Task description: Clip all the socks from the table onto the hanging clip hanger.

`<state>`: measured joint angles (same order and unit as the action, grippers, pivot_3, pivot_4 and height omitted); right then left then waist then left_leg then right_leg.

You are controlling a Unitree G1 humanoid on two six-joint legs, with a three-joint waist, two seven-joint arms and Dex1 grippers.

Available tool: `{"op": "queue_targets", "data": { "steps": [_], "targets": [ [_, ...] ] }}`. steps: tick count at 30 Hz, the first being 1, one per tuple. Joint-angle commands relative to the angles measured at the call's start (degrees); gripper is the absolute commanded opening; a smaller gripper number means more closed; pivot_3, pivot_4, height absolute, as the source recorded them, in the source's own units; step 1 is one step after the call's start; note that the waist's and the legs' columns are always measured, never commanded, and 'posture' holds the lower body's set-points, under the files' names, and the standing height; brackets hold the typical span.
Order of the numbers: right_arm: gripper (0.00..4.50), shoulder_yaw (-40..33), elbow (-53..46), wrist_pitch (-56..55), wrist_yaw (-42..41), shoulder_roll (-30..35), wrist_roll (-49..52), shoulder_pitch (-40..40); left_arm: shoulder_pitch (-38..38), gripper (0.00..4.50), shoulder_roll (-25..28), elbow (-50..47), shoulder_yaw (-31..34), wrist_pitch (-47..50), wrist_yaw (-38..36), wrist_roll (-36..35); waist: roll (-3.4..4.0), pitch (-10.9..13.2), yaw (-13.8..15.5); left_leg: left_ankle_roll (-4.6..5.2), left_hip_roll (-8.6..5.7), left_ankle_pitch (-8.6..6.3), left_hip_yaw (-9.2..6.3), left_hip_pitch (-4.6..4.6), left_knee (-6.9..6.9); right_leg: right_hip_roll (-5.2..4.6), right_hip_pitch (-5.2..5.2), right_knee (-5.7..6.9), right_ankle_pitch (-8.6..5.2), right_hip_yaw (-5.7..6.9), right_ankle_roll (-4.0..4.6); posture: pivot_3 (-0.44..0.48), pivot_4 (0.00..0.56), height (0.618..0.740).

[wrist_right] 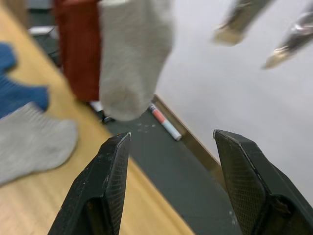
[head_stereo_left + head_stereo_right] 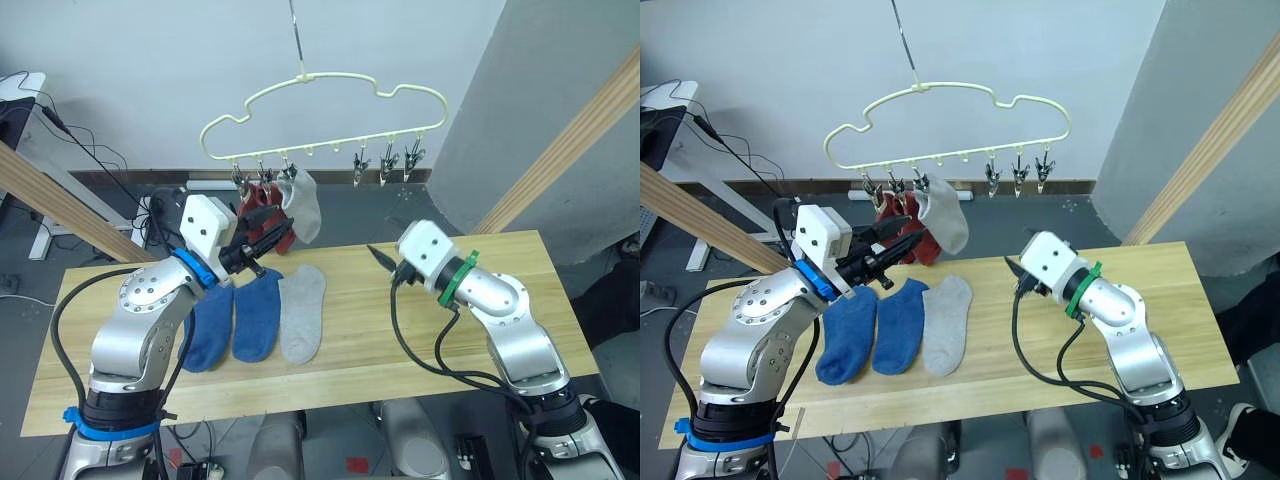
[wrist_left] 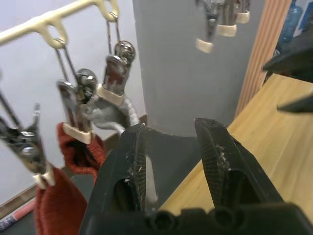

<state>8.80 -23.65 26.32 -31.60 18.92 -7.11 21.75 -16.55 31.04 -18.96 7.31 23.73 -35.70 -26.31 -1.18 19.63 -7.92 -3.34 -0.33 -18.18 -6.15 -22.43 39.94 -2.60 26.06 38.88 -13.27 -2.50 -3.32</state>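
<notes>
The pale yellow clip hanger hangs above the table's far edge. Its three left clips hold two rust red socks and a light grey sock. The three right clips hold nothing. On the table lie two blue socks and a grey sock, side by side. My left gripper is open, raised against the hanging red socks, with nothing between its fingers. My right gripper is open above the table's middle, pointing towards the hanging socks.
Slanted wooden poles stand at the left and right of the table. Behind it are a grey wall panel, floor cables and a desk at far left. A long white tube lies on the floor.
</notes>
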Motion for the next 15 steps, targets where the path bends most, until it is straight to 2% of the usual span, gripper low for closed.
{"op": "queue_targets", "data": {
  "steps": [1, 15],
  "targets": [
    [2.81, -2.3, -4.4, 5.9, 3.3, -3.4, 2.6, 3.9, -0.3, 1.75, 1.2, -3.6, 1.7, -1.3, -1.4, -1.3, 0.0, 0.0, 0.0, 0.0, 0.0, 0.0, 0.0, 0.0, 0.0, 0.0, 0.0, 0.0, 0.0, 0.0, 0.0, -0.176, 0.319, 0.74],
    [2.81, -1.9, -5.0, 13.2, 9.5, -11.0, 7.0, 8.7, -9.3, 1.75, 7.5, -5.4, 0.9, 8.3, -9.4, -11.5, 0.0, 0.0, 0.3, -0.01, -0.03, 0.0, -0.03, -0.13, -0.01, -0.04, 0.09, -0.05, 0.0, 0.05, 0.01, -0.152, 0.306, 0.74]
  ]
}}
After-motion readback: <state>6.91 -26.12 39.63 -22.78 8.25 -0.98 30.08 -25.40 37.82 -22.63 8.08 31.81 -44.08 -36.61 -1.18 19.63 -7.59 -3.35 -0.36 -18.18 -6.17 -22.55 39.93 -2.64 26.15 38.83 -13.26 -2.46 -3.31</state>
